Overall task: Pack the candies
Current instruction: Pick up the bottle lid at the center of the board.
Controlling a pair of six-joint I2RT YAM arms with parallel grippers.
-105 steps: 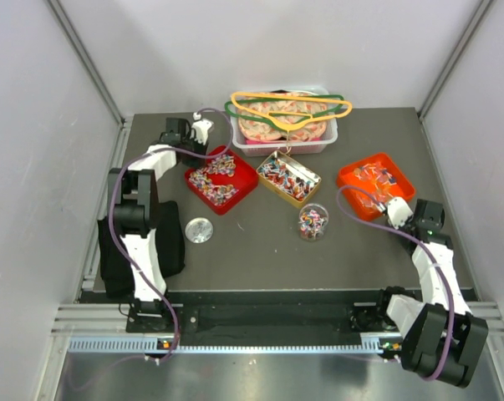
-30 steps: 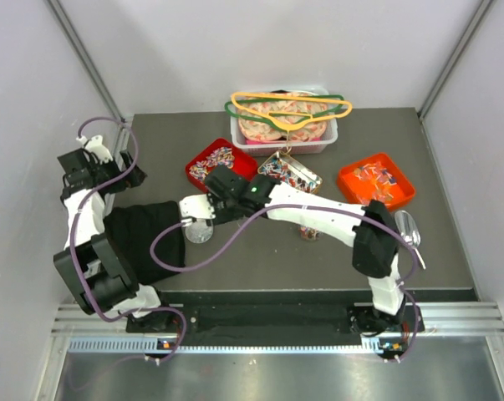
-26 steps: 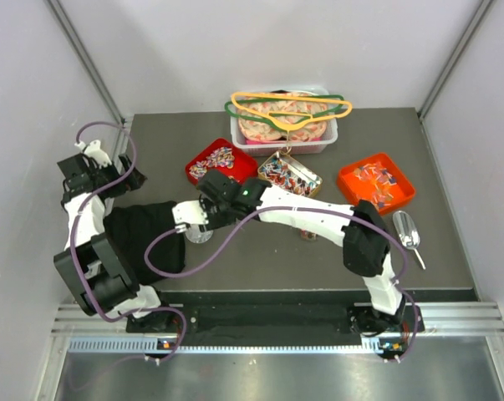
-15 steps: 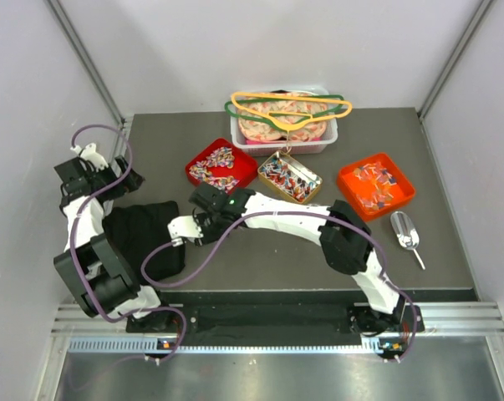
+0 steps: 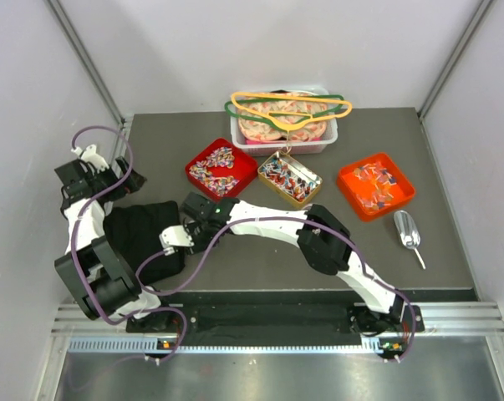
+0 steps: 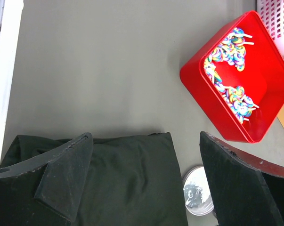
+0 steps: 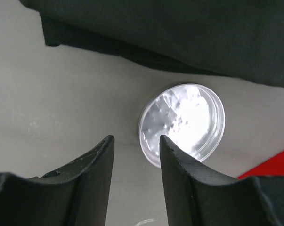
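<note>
**A:** Black folded cloth (image 5: pixel 139 238) is the biggest item, lying just ahead of the right claw (image 7: pixel 134 155). Claw state?

**B:** R fingers are parted w/ nothing btwn them, only bare table & the left edge of a clear lid. Left claw (image 6: pixel 144 141) is spread wide, also empty, off by the table's left edge.

**A:** Containers?

**B:** Red square plastic tray (image 6: pixel 266 89) is near the R claw, on its far side. Gold rectangular tin is right beside it, orange square plastic tray (image 5: pixel 402 194) is well apart from it, further to its right.

**A:** What's at the tips?

**B:** Clear round plastic lid (image 7: pixel 182 125), flat on the table. It's just ahead of the R fingertips, mostly right of the gap, just beside the cloth's edge. It's round, so there's no long axis to line up. R claw is far nearer than L. Prob needs a small shift ahead to straddle the rim.

**A:** Candies?

**B:** Tiny wrapped multicolour candies (image 6: pixel 229 70) are heaped in all three containers. Nearest heap is in the red tray.
</note>
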